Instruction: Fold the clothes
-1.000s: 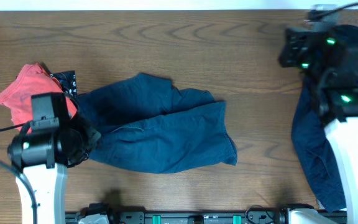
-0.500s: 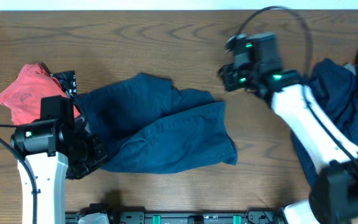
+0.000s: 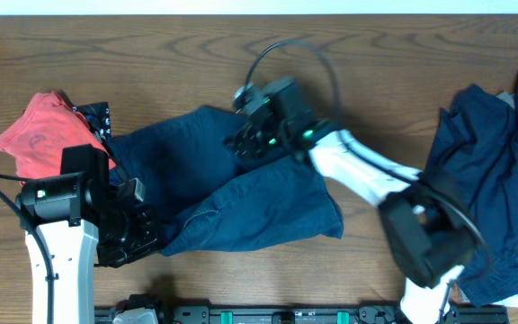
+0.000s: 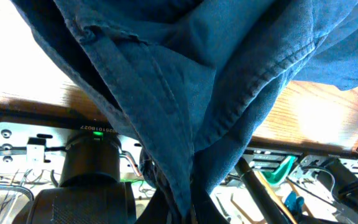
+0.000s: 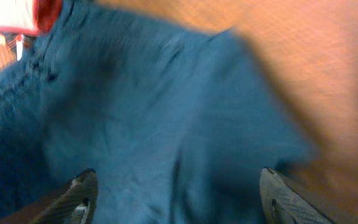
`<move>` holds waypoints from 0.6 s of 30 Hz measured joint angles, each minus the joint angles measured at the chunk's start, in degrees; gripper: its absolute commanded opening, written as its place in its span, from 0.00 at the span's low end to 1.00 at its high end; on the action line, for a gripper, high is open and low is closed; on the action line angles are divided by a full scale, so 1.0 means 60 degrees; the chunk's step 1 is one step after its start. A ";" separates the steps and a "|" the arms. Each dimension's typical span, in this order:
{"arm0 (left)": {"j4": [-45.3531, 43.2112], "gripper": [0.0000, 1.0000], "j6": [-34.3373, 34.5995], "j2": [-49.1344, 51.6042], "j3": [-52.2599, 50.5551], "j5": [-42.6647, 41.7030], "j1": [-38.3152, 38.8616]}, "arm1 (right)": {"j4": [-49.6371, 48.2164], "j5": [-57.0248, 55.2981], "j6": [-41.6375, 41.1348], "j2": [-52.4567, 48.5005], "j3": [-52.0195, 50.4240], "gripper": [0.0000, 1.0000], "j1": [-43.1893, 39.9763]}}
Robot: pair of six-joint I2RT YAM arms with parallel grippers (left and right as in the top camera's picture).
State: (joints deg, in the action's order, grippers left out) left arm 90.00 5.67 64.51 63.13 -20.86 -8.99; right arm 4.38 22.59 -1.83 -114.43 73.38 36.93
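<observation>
navy shorts (image 3: 241, 198) spread mid-desk (image 3: 376, 54). left tool (image 3: 140, 238) at shorts' near-left corner. overhead hides grip; left wrist view shows cloth bunched, pinched in closed jaws, hanging above desk's near edge. right tool (image 3: 245, 144) over shorts' far edge; its blurred wrist view shows fingers (image 5: 82, 196) spread wide, holding nothing, cloth below. second navy garment (image 3: 484, 162) heaped at right edge; red cloth (image 3: 34, 139) at left.
</observation>
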 measured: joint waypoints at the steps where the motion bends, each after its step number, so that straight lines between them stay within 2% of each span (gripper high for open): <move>1: 0.0004 0.06 -0.0004 0.0000 0.0000 0.0000 0.0000 | -0.0091 -0.0011 -0.0004 -0.0219 0.0000 0.85 0.0146; 3: -0.0004 0.06 -0.0025 0.0000 0.0000 -0.0004 0.0000 | -0.0262 -0.0208 -0.0004 -0.0608 0.0000 0.81 0.0390; 4: 0.0000 0.06 -0.0029 0.0000 0.0000 -0.0004 0.0000 | -0.0353 -0.0379 0.0000 -0.0794 0.0000 0.72 0.0506; 7: -0.0004 0.06 -0.0029 0.0000 0.0000 -0.0007 0.0000 | -0.0455 -0.1293 -0.0197 -0.1162 0.0000 0.10 0.0688; 8: -0.0011 0.06 -0.0029 0.0000 0.0000 -0.0011 0.0000 | -0.0455 -0.1949 -0.0466 -0.1249 0.0000 0.01 0.0714; 13: -0.0208 0.06 -0.0033 0.0000 0.0000 -0.0040 0.0000 | -0.0284 -0.4408 -0.1497 -0.1275 0.0131 0.01 0.0648; 18: -0.1031 0.06 -0.0025 0.0000 0.0000 -0.0073 0.0000 | -0.0073 -0.6000 -0.1800 -0.0918 0.0397 0.01 -0.0007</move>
State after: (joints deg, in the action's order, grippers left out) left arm 83.81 5.52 64.51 63.13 -21.30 -8.99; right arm 3.95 -13.41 -12.62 -119.94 75.77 36.88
